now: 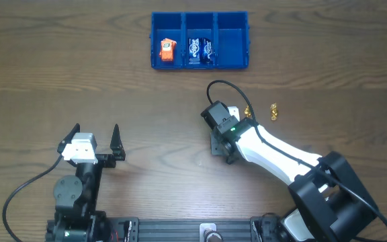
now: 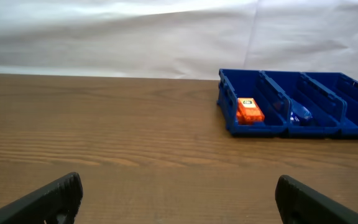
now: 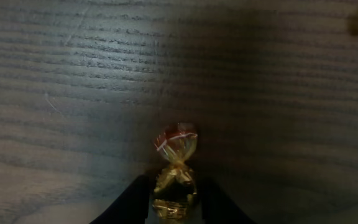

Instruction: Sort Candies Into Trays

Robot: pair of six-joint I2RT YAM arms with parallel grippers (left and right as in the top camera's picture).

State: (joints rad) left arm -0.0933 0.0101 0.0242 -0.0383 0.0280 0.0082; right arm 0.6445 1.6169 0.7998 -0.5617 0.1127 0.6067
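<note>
Right tool [image 3: 174, 186] is clamping a gold candy [image 3: 176, 144] down on the counter [image 3: 55, 74]!
Left tool [image 2: 179, 186] is idling open; next, I'm guessing, it's calling for a lift and carry to the blue tray's [image 1: 154, 40] empty end compartment.

tray [image 1: 200, 66]: one is sitting out, holding three compartments. orange candy [image 1: 167, 50]: one is lying inside. blue candy [image 1: 193, 48] [image 1: 207, 48]: two are lying inside. gold candy [image 1: 274, 111] [image 1: 247, 109]: two are lying on the table [image 1: 79, 81], one is held in the right tool. six candies are showing altogether.
</note>
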